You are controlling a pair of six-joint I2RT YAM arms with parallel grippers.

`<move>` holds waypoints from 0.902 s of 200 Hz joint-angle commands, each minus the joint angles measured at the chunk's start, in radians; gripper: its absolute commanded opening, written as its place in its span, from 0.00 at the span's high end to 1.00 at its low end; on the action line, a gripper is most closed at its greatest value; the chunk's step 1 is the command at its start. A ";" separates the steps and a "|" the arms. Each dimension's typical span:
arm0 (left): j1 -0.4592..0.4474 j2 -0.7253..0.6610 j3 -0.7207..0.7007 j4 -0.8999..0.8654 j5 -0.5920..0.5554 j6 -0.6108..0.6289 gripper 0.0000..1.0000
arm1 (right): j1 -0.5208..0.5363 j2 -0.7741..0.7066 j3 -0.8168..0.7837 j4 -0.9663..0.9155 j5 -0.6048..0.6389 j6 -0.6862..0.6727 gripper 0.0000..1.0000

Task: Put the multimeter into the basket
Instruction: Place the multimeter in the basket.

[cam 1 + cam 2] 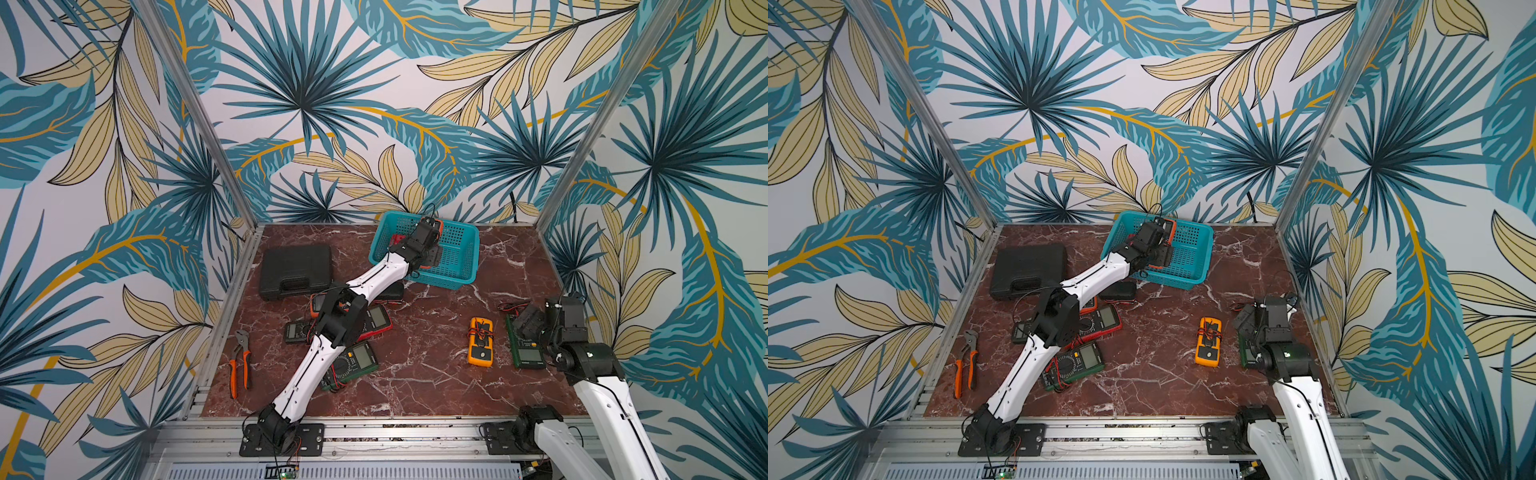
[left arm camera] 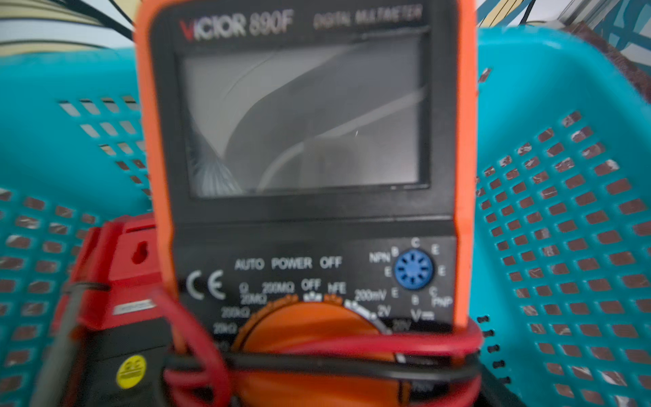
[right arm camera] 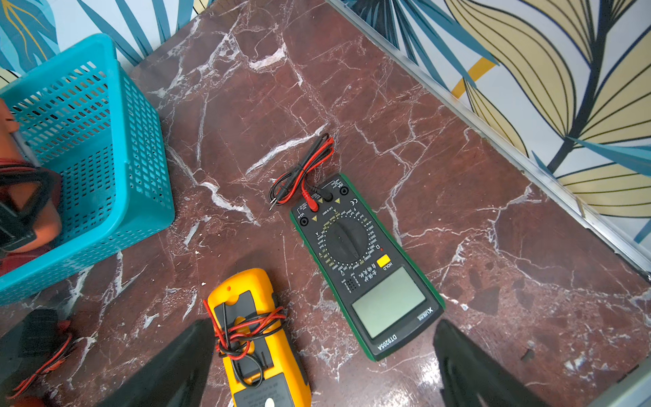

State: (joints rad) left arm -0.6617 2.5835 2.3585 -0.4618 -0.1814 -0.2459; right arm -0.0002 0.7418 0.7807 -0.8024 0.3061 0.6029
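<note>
The teal basket (image 1: 451, 279) (image 1: 1185, 277) stands at the back of the marble table. My left gripper (image 1: 430, 255) (image 1: 1160, 257) reaches into it, shut on an orange multimeter (image 1: 436, 223) (image 2: 303, 123) wrapped in red and black leads. In the left wrist view this meter fills the frame and hides the fingers, with basket mesh (image 2: 563, 211) behind it. A red multimeter (image 2: 119, 275) (image 1: 397, 240) lies inside the basket beside it. My right gripper (image 3: 322, 327) (image 1: 525, 322) hangs open above the table, empty, between a yellow multimeter (image 3: 253, 334) and a green one (image 3: 366, 267).
A black hard case (image 1: 296, 270) lies at the back left, and orange-handled pliers (image 1: 240, 361) near the left edge. Under the left arm lie a green meter (image 1: 353, 363), a red one (image 1: 376, 320), a small black one (image 1: 297, 331) and a black pouch (image 1: 390, 291).
</note>
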 commanded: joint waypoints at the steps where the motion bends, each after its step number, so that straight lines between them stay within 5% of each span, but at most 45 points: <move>1: -0.001 -0.014 0.073 0.046 0.016 -0.037 1.00 | 0.002 0.001 -0.027 -0.015 -0.006 0.016 0.01; 45: 0.000 0.011 0.074 -0.004 -0.009 -0.059 0.87 | 0.002 0.004 -0.029 -0.009 -0.012 0.019 0.01; 94: 0.000 0.032 0.074 -0.057 -0.048 -0.060 0.41 | 0.003 0.011 -0.026 -0.003 -0.018 0.019 0.00; 180: -0.002 0.039 0.070 -0.076 -0.044 -0.050 0.00 | 0.002 0.026 -0.011 -0.003 -0.013 0.014 0.00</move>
State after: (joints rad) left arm -0.6689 2.6183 2.3806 -0.5484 -0.2031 -0.2966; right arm -0.0002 0.7612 0.7746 -0.8021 0.2901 0.6106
